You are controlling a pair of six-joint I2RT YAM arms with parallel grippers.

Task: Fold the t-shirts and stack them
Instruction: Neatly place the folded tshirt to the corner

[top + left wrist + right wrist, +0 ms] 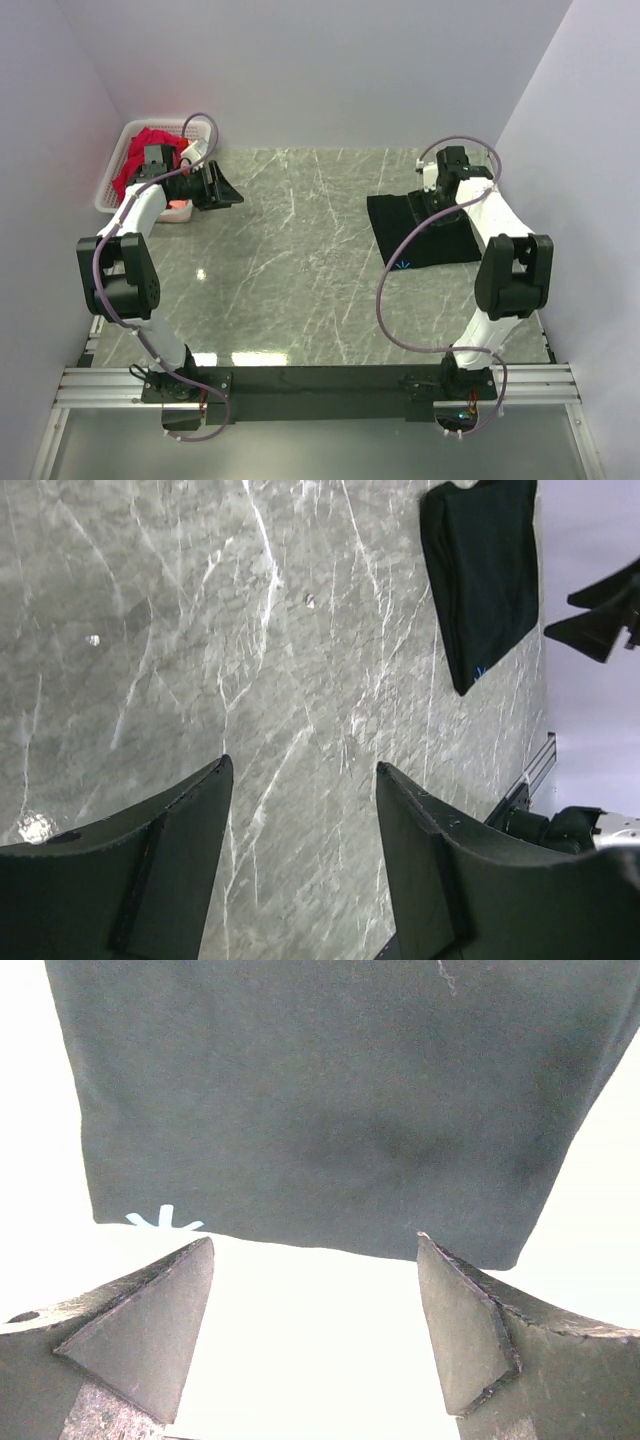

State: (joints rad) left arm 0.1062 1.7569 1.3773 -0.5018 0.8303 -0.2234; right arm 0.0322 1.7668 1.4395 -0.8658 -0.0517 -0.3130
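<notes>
A black t-shirt (425,232) lies folded flat at the right of the table, with a small blue mark (403,265) on its near-left corner. My right gripper (438,205) hovers over it, open. In the right wrist view the black t-shirt (320,1110) and its blue mark (163,1220) lie just beyond the right gripper (315,1245), with nothing between the fingers. A crimson t-shirt (150,142) is bunched in the basket (108,190) at the far left, and a salmon pink one (180,210) shows at the basket's near corner. My left gripper (230,187) stands open and empty beside the basket, over bare marble (305,770).
The white lattice basket stands against the left wall at the back. Walls close in the table on the left, back and right. In the left wrist view the black t-shirt (485,570) shows across the marble table (200,630), with the right arm's fingers (600,620) beside it.
</notes>
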